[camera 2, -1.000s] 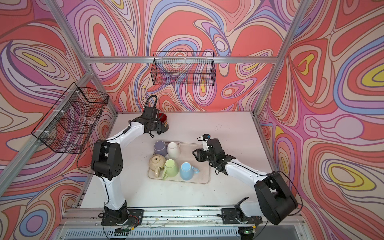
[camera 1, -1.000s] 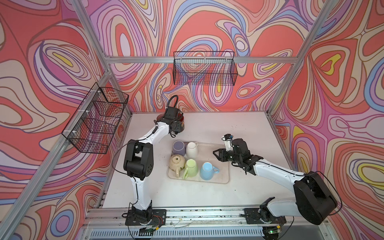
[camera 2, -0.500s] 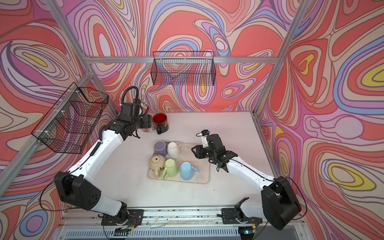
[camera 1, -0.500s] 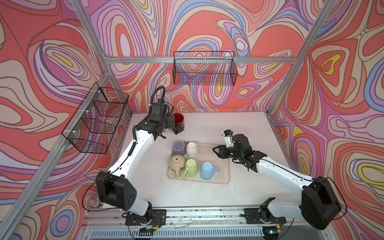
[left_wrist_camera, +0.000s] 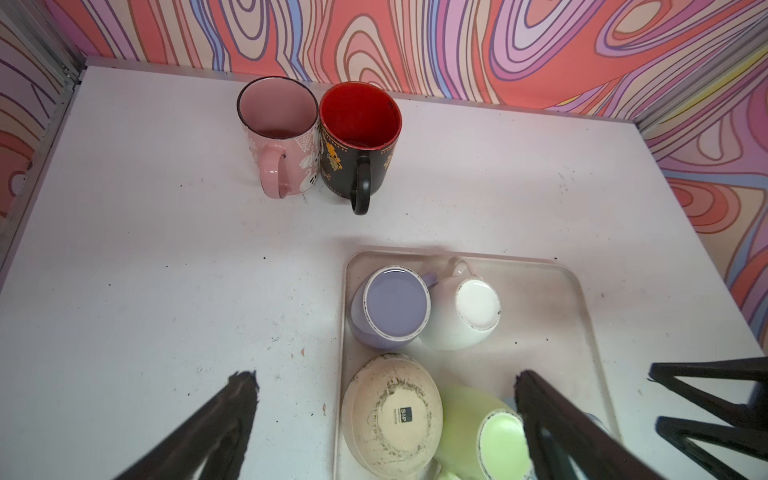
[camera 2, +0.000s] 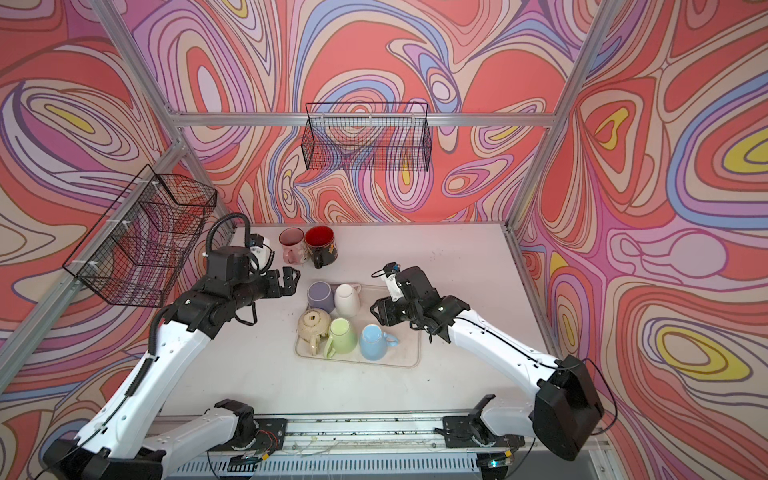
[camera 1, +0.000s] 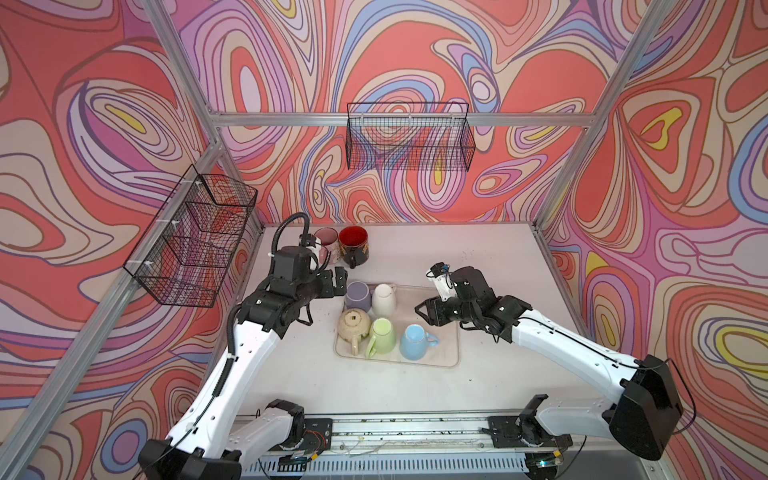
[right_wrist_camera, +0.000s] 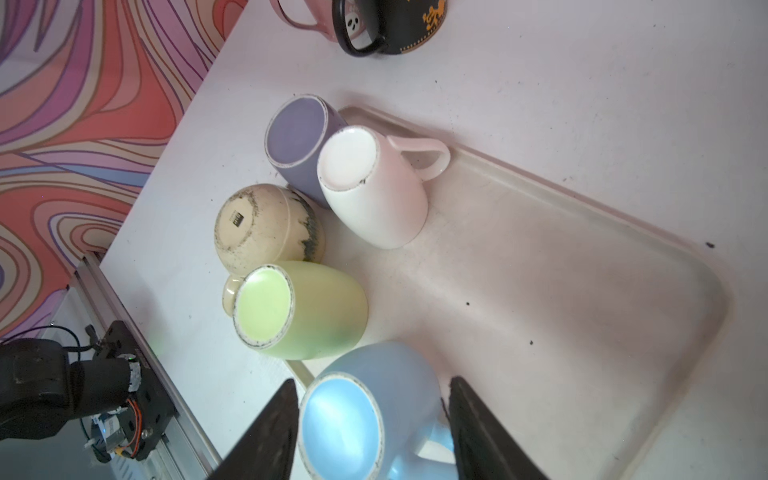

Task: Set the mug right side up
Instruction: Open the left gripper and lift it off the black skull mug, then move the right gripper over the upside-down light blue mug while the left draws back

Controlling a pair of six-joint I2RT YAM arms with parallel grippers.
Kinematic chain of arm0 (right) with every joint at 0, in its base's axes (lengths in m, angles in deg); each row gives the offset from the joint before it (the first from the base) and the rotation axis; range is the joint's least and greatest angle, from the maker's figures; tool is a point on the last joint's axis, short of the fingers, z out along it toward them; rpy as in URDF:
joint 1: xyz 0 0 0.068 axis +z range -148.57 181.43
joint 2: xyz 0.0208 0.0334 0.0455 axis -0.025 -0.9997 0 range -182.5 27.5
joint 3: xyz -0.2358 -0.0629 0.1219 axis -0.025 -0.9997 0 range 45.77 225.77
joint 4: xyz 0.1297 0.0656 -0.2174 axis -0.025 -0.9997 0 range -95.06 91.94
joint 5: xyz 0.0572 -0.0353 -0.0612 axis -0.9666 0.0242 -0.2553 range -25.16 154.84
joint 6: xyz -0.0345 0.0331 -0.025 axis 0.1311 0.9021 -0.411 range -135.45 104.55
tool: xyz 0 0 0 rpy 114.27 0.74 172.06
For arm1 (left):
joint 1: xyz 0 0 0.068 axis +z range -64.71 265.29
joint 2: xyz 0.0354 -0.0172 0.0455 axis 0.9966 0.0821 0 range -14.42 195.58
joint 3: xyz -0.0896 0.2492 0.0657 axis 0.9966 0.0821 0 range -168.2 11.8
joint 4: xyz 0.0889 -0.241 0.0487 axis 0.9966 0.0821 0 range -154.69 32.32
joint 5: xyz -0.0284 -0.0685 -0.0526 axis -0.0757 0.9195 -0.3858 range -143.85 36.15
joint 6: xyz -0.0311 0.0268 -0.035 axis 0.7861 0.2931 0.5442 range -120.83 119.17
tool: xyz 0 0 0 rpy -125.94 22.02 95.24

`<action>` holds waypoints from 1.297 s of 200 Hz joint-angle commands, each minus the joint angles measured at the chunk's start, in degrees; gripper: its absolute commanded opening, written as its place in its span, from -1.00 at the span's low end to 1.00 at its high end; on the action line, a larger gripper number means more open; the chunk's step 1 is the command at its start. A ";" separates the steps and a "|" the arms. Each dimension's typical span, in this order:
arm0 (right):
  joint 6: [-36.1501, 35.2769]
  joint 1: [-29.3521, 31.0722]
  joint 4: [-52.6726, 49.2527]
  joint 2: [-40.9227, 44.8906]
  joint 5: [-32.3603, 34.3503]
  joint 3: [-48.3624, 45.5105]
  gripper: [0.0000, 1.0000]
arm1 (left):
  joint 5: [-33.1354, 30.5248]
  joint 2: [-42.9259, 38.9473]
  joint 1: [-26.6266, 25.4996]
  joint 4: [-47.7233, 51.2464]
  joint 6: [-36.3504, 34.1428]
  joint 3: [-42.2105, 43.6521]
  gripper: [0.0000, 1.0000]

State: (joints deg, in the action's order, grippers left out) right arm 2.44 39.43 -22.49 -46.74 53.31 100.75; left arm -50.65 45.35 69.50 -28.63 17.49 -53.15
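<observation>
Several mugs stand upside down on the clear tray [camera 1: 444,347]: purple [camera 1: 357,294], white [camera 1: 383,299], beige [camera 1: 353,326], green [camera 1: 382,336] and blue [camera 1: 413,341]. A black mug with a red inside [camera 1: 353,245] stands upright at the back beside a pink mug [camera 1: 326,243]. My left gripper [camera 1: 341,282] hangs wide open and empty by the tray's far left corner, close to the purple mug. My right gripper [camera 1: 422,316] is open over the tray. In the right wrist view its fingers frame the blue mug [right_wrist_camera: 365,415] without closing on it.
Two black wire baskets hang on the walls, one at the left [camera 1: 191,241] and one at the back [camera 1: 409,141]. The back right part of the tray [right_wrist_camera: 540,270] is bare. A metal rail [camera 1: 395,428] runs along the table's front edge.
My left gripper opened, let go of the pink mug at the back and drew toward the tray. My right gripper opened wider and moved slightly.
</observation>
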 commanded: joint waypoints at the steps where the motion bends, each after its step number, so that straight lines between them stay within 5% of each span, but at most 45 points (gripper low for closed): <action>1: -1.94 0.90 -5.73 1.28 0.81 0.72 0.18 | 3.00 -1.66 -0.20 3.23 3.78 2.11 1.00; 22: -2.44 1.52 -8.99 1.23 1.32 1.47 0.18 | 0.77 -2.02 -0.15 5.74 8.90 2.22 1.00; 52: -3.22 3.24 -12.12 1.03 0.92 1.59 0.17 | -4.40 -4.81 -0.17 10.10 7.60 0.92 1.00; 98: -4.32 6.20 -15.20 0.18 2.82 1.29 -0.03 | -1.97 -12.64 -0.20 4.78 8.40 8.02 1.00; 143: -2.12 6.48 -18.49 -0.54 10.29 2.37 -0.06 | -1.75 -12.10 -0.16 5.43 7.32 9.02 1.00; 180: 0.14 6.53 -19.19 -4.82 15.33 4.96 -0.67 | -0.57 -12.17 -0.12 5.39 6.98 9.29 1.00; 222: 1.16 6.44 -18.84 -11.23 18.09 8.65 -0.99 | -0.70 -12.74 -0.11 5.61 6.65 9.40 1.00; 259: 1.39 6.43 -17.81 -15.35 17.04 10.37 -1.00 | -0.69 -13.01 -0.14 5.55 6.53 9.59 1.00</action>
State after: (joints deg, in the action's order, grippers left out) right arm 3.14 45.72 -40.91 -60.42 69.68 109.56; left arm -51.48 32.96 69.48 -23.08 24.68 -43.86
